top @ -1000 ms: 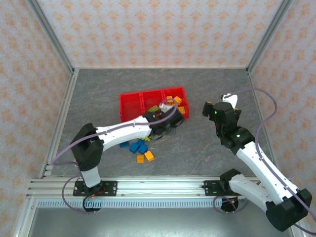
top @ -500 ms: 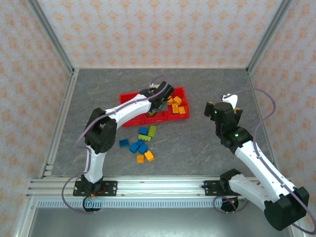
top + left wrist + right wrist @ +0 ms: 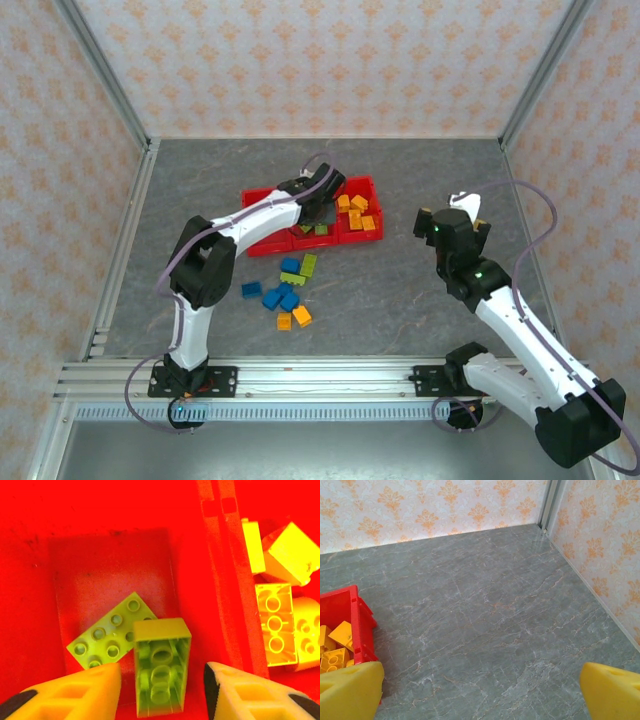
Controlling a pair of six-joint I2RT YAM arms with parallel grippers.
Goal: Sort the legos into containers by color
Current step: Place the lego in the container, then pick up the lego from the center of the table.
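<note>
1. While the left claw (image 3: 162,674) hangs over the middle compartment of the low red plastic tray (image 3: 262,218), its yellow fingers (image 3: 80,695) stand partly apart and grip nothing.
2. One chunky lime green plastic brick (image 3: 161,667) is dropping hollow side up toward that compartment's floor, between the two fingertips, with a strip of red showing on either side of it.
3. Below it, toward the tray's left end, a flat lime green plate (image 3: 107,640) lies studs up.
4. Across the thin dividing wall (image 3: 222,580), orange-yellow bricks (image 3: 275,625) are heaped in the tray's right compartment.
5. Seen from above, loose blue, lime and orange bricks (image 3: 287,296) are scattered on the grey table (image 3: 420,290) just off the tray's near side.
6. Well to the right of the tray, the right claw (image 3: 452,215) is spread wide with only bare table between its fingers.
</note>
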